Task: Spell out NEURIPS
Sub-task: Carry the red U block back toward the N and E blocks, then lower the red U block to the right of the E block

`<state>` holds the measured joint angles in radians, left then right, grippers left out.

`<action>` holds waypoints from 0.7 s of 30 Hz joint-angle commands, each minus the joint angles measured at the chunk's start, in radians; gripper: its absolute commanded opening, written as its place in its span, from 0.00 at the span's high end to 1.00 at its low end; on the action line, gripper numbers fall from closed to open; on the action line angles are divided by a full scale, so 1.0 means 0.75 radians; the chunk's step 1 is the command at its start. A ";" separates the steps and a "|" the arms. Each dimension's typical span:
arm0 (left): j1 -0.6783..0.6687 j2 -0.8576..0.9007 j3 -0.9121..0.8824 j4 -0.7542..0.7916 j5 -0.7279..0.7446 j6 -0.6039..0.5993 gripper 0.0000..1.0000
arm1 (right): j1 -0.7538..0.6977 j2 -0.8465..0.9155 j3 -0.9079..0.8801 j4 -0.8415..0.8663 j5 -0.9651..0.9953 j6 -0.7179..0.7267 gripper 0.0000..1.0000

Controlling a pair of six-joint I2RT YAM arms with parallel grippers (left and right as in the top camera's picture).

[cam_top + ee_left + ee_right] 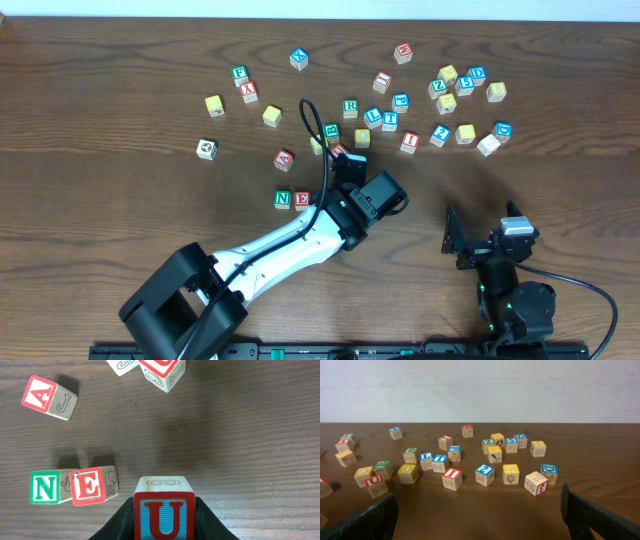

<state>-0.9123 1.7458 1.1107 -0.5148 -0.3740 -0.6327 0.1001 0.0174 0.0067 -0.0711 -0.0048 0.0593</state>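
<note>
Dark wood tabletop (100, 80); N cube (45, 487) and E cube (89, 486) set touching in a row; U cube (164, 519) clamped between left fingers (119, 522), near E's right, third letter in hand, next probably to be lowered flush beside E; right fingers (365, 520) spread wide, empty.

You had a dark wooden table (100, 200) under the whole scatter, and a pale wall (480, 385) stood behind its far edge. A red-bordered A cube (40, 394), with a J outlined on its side face, sat skewed to the wood grain. Farther back, 2 blue-bordered ones, the L cube (425, 458) and the T cube (439, 460), stood just beside each other. The blue 2 cube (484, 472) and the blue D cube (549, 471) sat nearer the front, apart. A red X cube (249, 92) lay toward the left of the overhead view.
</note>
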 commanded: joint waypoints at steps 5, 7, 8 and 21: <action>0.006 0.046 -0.023 0.036 -0.036 0.014 0.89 | 0.007 -0.007 -0.002 -0.006 -0.003 0.009 0.01; 0.006 0.054 -0.024 0.038 -0.036 0.014 0.89 | 0.007 -0.007 -0.002 -0.006 -0.003 0.009 0.01; 0.008 0.061 -0.026 0.043 -0.036 0.014 0.89 | 0.007 -0.007 -0.002 -0.006 -0.003 0.009 0.01; 0.144 0.089 -0.055 0.105 0.093 0.048 0.89 | 0.007 -0.007 -0.002 -0.006 -0.003 0.009 0.01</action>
<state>-0.8310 1.7977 1.0847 -0.4458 -0.3477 -0.6247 0.1001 0.0174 0.0067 -0.0711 -0.0048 0.0593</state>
